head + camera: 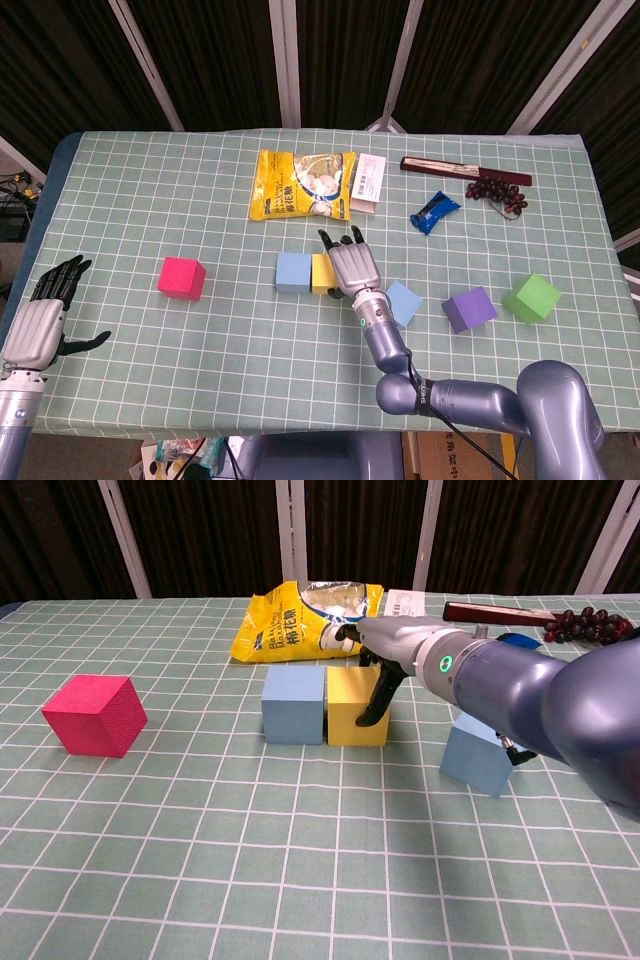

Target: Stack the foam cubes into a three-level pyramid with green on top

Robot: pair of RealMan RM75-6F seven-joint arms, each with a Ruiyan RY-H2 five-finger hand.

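A yellow cube stands on the table against the right side of a light blue cube. My right hand lies over the yellow cube's top, open, thumb down its front face and fingers over its back edge. In the head view the right hand hides the right part of the yellow cube. A second light blue cube, a purple cube and a green cube sit to the right. A pink cube stands alone at the left. My left hand hovers open at the table's left edge.
At the back lie a yellow snack bag, a white card, a blue packet, a dark long box and a bunch of dark grapes. The checked cloth covers the table.
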